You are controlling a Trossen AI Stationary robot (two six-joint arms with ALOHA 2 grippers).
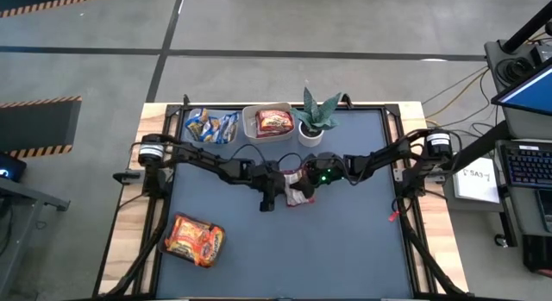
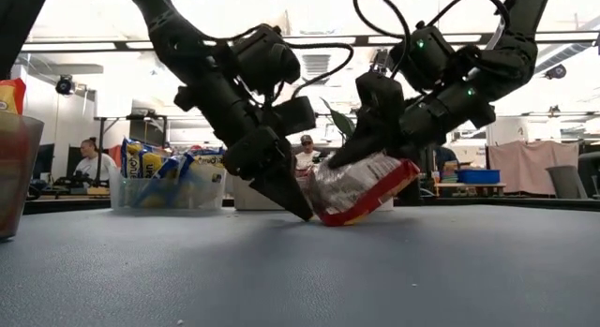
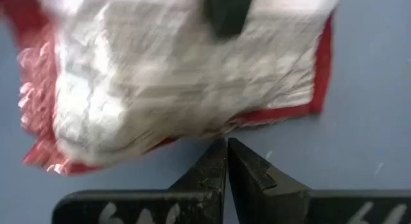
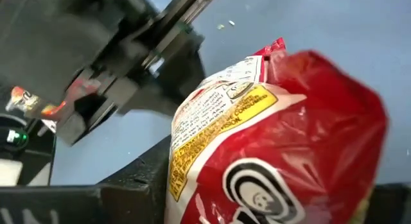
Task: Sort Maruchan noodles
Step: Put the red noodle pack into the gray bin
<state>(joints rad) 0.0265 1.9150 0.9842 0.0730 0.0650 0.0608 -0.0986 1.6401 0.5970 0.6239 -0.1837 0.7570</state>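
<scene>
A red-and-white Maruchan noodle packet (image 1: 298, 194) sits mid-table in my right gripper (image 2: 349, 166), which is closing on it. In the right wrist view the packet (image 4: 282, 140) fills the space between the fingers. My left gripper (image 3: 227, 150) is shut and points down at the mat, right beside the packet's lower red edge (image 3: 192, 135); in the low view it (image 2: 302, 211) stands just left of the packet (image 2: 361, 188). Other packets lie in tubs: blue-yellow ones (image 1: 211, 126), red ones (image 1: 272, 122), orange ones (image 1: 195, 239). My left gripper has its shut fingertips (image 3: 218, 153) down by the packet's lower edge; I cannot tell whether they touch it. My right gripper pinches the packet across its upper part, one finger (image 3: 225, 12) on the white back face (image 3: 192, 63). The fingers slant down from the table's right. The packet is tilted, its lower corner (image 2: 328, 220) at the mat.
Clear tubs stand along the far edge (image 1: 211, 137) (image 1: 269, 133), with a potted plant (image 1: 316, 118) beside them. A third tub (image 2: 14, 168) is near the left front corner. The dark mat (image 1: 345, 249) lies bare in front and to the right.
</scene>
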